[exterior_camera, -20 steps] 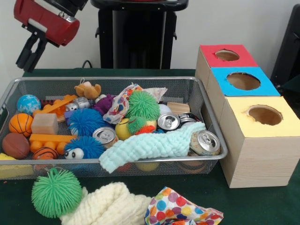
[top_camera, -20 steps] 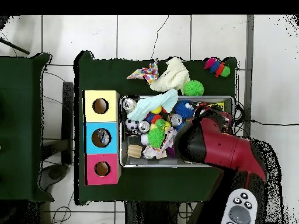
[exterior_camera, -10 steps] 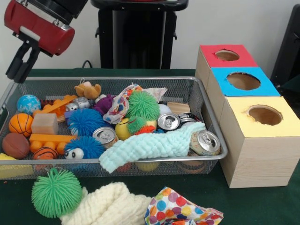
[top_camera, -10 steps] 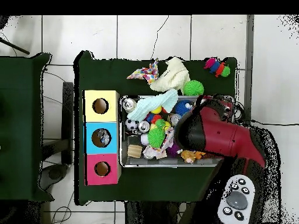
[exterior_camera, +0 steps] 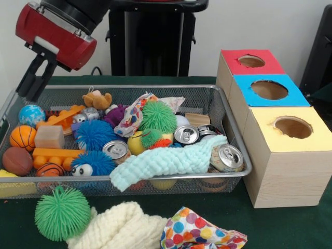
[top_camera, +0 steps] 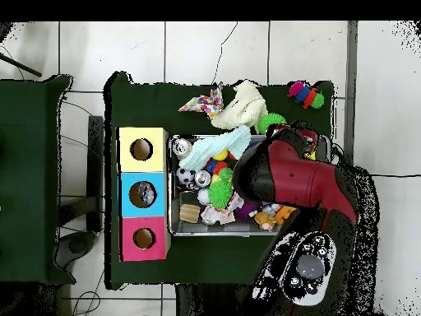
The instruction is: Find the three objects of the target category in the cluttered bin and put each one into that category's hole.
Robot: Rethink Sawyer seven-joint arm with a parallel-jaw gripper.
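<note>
A wire mesh bin [exterior_camera: 129, 87] holds a jumble of things: drink cans [exterior_camera: 187, 135] [exterior_camera: 227, 157], green [exterior_camera: 158, 116] and blue spiky balls [exterior_camera: 94, 135], small sports balls [exterior_camera: 23, 137], orange blocks [exterior_camera: 54, 154], a small plush toy [exterior_camera: 97, 99] and a mint cloth [exterior_camera: 166, 161]. Beside it stand the red-topped [exterior_camera: 251, 61], blue-topped [exterior_camera: 269, 90] and yellow-topped [exterior_camera: 293, 127] boxes, each with a round hole. My gripper [exterior_camera: 28, 92] hangs above the bin's far left corner, closed and empty. In the overhead view the red arm [top_camera: 288, 177] hides the gripper and half the bin.
On the green table in front of the bin lie a green spiky ball [exterior_camera: 62, 212], a cream knit cloth [exterior_camera: 119, 225] and a polka-dot cloth [exterior_camera: 199, 231]. A colourful toy [top_camera: 306, 95] lies at a table corner in the overhead view.
The arm has swung: the gripper went left, then came back slightly right. In the overhead view the arm now covers more of the bin. Nothing was picked up.
</note>
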